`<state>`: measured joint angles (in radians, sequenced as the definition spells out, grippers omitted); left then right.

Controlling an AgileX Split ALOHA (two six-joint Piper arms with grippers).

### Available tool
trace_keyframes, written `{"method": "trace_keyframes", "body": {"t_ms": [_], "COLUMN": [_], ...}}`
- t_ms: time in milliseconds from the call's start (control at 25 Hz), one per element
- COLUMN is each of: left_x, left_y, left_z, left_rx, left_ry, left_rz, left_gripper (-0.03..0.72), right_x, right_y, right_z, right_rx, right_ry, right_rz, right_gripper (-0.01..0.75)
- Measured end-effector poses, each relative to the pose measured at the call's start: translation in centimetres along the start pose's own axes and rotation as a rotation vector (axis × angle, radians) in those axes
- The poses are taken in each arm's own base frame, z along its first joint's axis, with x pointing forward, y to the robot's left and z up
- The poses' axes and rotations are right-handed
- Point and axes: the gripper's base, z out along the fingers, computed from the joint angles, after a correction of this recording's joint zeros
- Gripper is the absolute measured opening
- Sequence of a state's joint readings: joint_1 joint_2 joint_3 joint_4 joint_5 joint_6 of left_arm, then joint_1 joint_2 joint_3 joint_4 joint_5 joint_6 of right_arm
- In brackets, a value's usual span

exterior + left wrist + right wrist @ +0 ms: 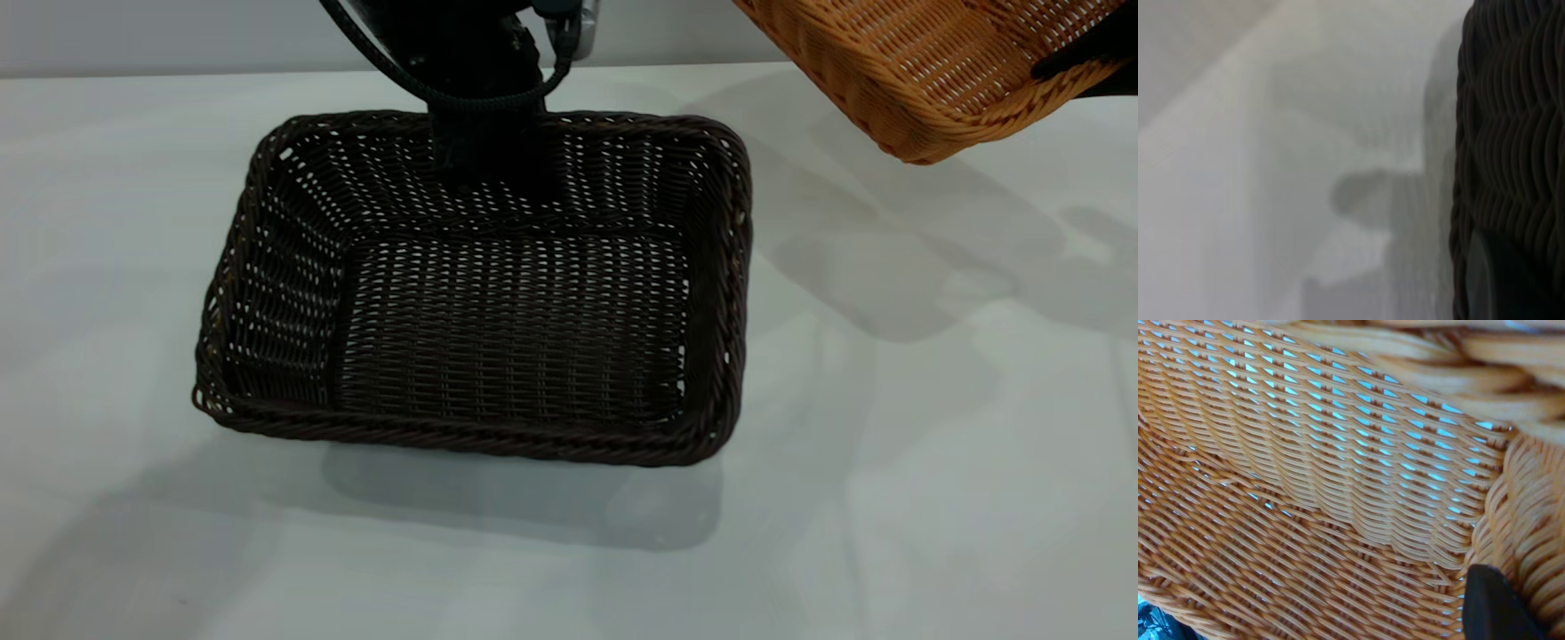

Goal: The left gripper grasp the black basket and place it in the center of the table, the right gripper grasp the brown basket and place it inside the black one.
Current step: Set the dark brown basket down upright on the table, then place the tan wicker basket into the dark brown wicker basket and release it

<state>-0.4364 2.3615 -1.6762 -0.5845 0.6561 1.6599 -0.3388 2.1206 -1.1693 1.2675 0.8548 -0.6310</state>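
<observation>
The black basket [498, 338] is tilted, its far side held up off the table [933, 462], about mid-table. My left gripper [484, 164] reaches down from the far side and is shut on the middle of the basket's far wall. In the left wrist view one blurred finger [1501, 283] lies against the outside of the dark weave [1515, 133]. The brown basket [925, 71] hangs tilted in the air at the far right, above the table and apart from the black one. My right gripper [1080, 58] is shut on its rim. One black finger [1491, 607] shows inside the orange weave [1305, 487].
Bare tabletop lies all round the black basket. A pale wall [133, 36] runs behind the table's far edge. The left arm's black cable [382, 62] loops above the basket's far rim.
</observation>
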Motion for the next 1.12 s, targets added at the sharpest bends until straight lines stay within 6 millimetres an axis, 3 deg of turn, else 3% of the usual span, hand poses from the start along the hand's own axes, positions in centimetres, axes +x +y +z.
{"method": "trace_keyframes", "body": {"t_ms": [200, 480, 680, 800, 920, 1120], "left_x": [-0.3, -0.3, -0.5, -0.5, 1.0, 6.9], "left_y": [-0.2, -0.1, 0.6, 1.5, 2.3, 3.4], "left_z": [0.2, 0.2, -0.3, -2.4, -5.5, -10.8], "left_rx": [0.007, 0.006, -0.072, -0.133, -0.153, -0.17], "left_ry": [-0.011, -0.015, -0.013, -0.03, -0.05, -0.053], "left_rz": [-0.007, -0.014, -0.061, -0.202, -0.357, -0.547], "left_gripper": [0.134, 0.411, 0.489, 0.489, 0.489, 0.489], "right_x": [0.0, 0.1, 0.2, 0.5, 0.8, 2.1], "right_y": [0.0, 0.0, 0.1, 0.3, 0.5, 1.7], "right_z": [0.0, 0.0, 0.0, 0.0, 0.1, 1.6], "right_rx": [-0.003, -0.004, -0.015, -0.033, -0.042, -0.032], "right_ry": [0.004, 0.006, 0.021, 0.05, 0.079, 0.136], "right_rz": [0.0, 0.0, 0.0, -0.005, -0.024, -0.077], "right_gripper": [0.069, 0.069, 0.069, 0.069, 0.069, 0.069]}}
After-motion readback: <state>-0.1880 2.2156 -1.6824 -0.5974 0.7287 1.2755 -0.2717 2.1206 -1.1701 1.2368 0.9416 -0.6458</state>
